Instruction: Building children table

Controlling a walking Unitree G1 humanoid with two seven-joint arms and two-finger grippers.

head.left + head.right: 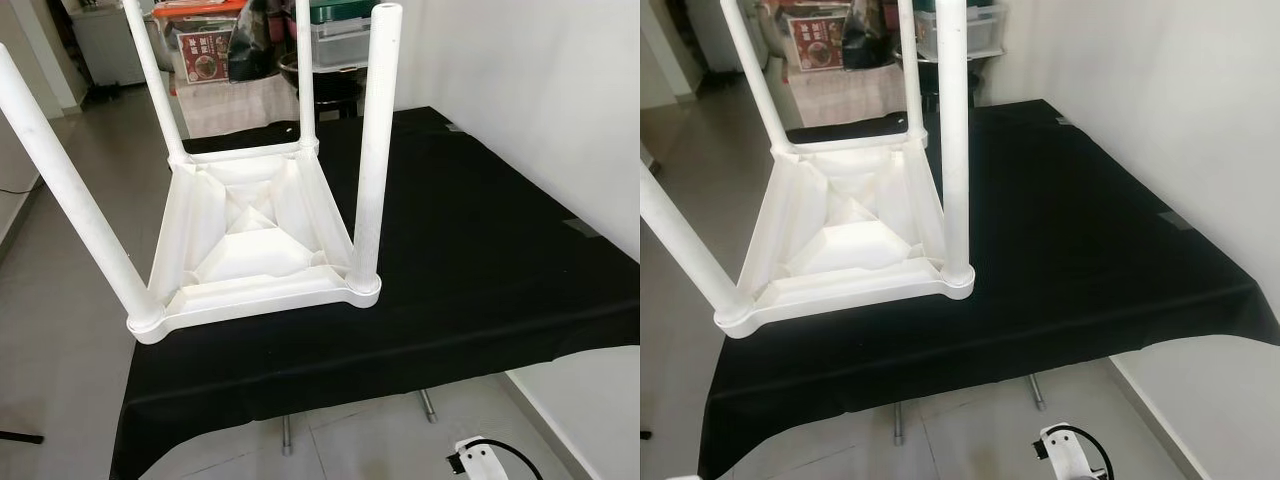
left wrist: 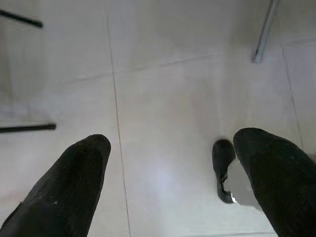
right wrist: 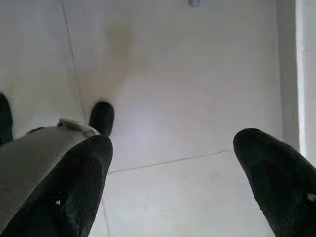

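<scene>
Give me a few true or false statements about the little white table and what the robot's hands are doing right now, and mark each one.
1. The white children's table lies upside down with its legs pointing up. True.
2. It rests on a black tablecloth. True.
3. Only two legs are fitted. False: four legs stand in its corners.
4. The left gripper grips a leg. False: its fingers are open, above the tiled floor.
5. The right gripper is open and holds nothing. True.
</scene>
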